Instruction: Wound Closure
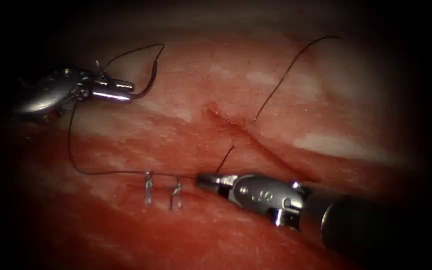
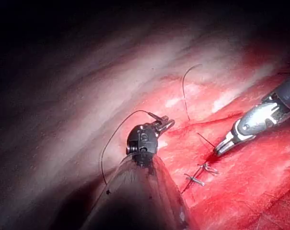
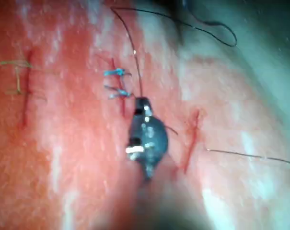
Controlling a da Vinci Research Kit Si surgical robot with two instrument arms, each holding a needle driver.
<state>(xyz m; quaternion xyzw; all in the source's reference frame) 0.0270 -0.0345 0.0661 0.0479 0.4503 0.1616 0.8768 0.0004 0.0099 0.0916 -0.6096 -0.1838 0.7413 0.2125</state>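
Endoscope view: the left gripper (image 1: 126, 91), pressed together, pinches the curved needle (image 1: 152, 75) around its middle, clear of the tissue (image 1: 326, 100). The thread (image 1: 76, 160) runs from it down and across to the right gripper (image 1: 203, 180), closed on the thread just beside two stitches (image 1: 162, 192), at the lower end of the cut (image 1: 241, 132).

Left wrist view: the left gripper (image 2: 165, 124) holds the needle above the tissue.

Right wrist view: the right gripper (image 3: 142, 103) lies beside the stitches.

Surgical practice lab: two thin metal tools, left tool (image 1: 121, 91) & right tool (image 1: 211, 182), are working over tissue (image 1: 286, 100) w/ stitches (image 1: 162, 192) & thread (image 1: 286, 75).
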